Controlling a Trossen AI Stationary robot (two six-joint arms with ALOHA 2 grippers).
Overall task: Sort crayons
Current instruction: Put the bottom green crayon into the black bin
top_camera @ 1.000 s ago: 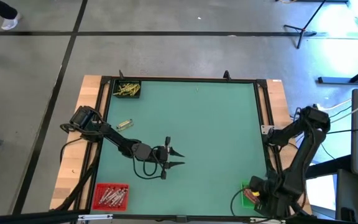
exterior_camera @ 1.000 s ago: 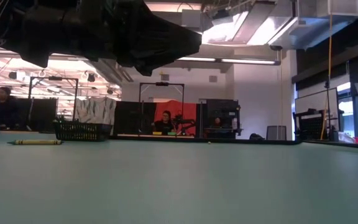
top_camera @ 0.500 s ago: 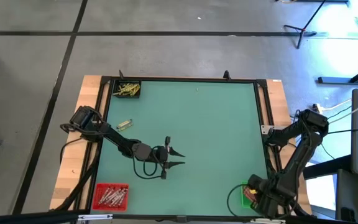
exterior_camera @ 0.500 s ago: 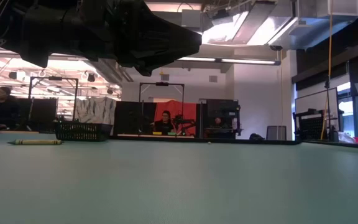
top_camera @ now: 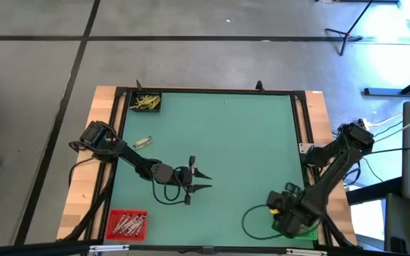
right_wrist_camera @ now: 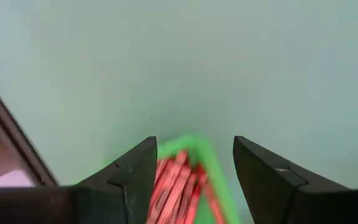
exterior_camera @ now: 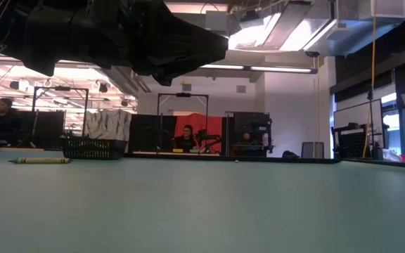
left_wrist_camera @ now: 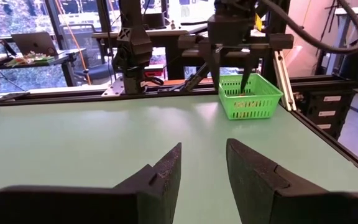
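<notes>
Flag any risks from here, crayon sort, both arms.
1. Two loose crayons lie on the mat near the black bin; the left gripper hangs open well away from them and could nudge them on approach.
2. The right gripper is open just above the green bin; a fast swing might clip its rim.

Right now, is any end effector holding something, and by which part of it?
Nothing is held. The left end effector is open and empty above the table. The right end effector is open above the green bin.

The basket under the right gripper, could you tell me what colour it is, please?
The basket is bright green, clearest in the left wrist view.
</notes>
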